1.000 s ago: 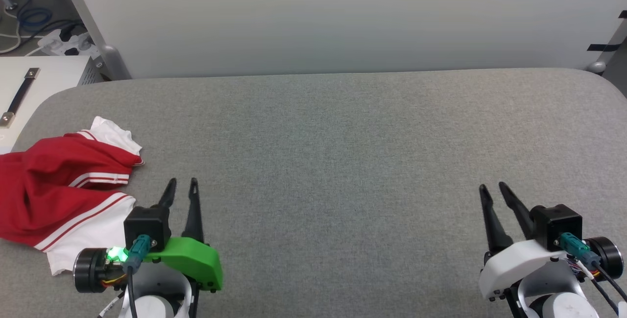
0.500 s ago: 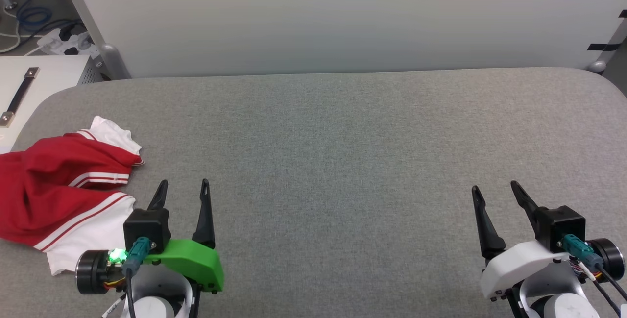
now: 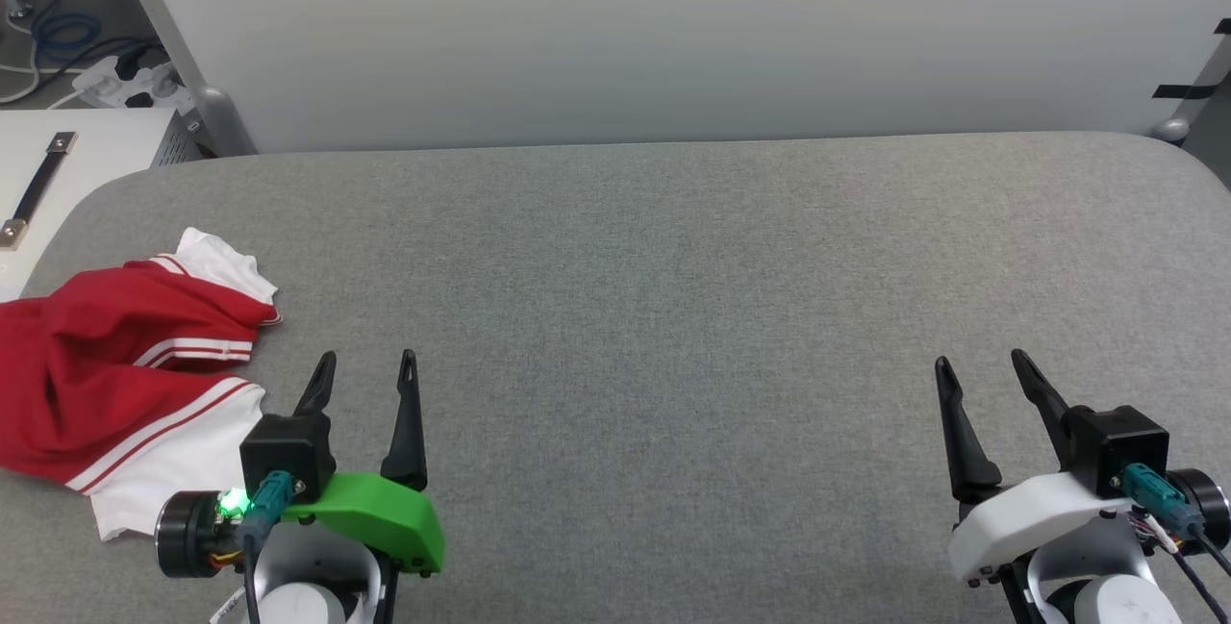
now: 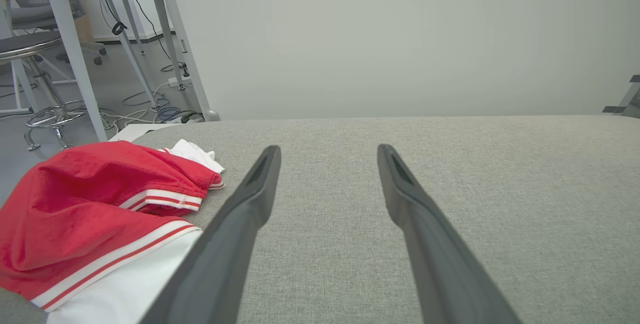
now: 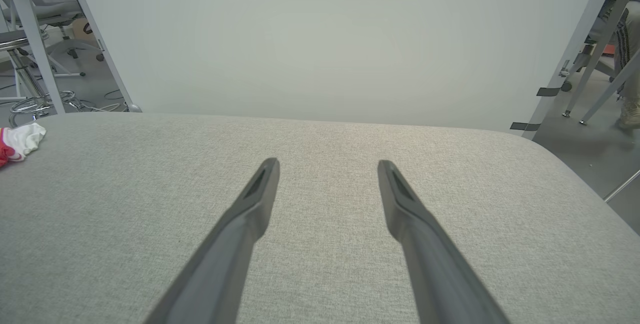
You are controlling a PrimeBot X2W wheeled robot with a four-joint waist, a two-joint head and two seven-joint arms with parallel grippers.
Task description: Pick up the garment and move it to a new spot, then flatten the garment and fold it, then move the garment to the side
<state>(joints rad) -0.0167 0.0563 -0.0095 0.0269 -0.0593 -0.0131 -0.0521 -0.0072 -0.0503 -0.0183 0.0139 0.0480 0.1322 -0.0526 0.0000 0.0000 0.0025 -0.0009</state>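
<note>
My left gripper [image 3: 368, 357] sits low over the grey counter [image 3: 673, 268], with both fingers spread apart, pointing forward and holding nothing. The garment [image 3: 115, 364] lies crumpled just to that gripper's left, its white sleeve close beside the wrist. My right gripper [image 3: 980, 360] is level with the left one and far to its right, likewise released, fingers pointing forward and well away from the garment.

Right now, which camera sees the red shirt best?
The head view: from above, the garment lies crumpled at the left end of the table, almost whole. The left wrist view sees it close but low and cropped. The right wrist view catches a small bit.
</note>
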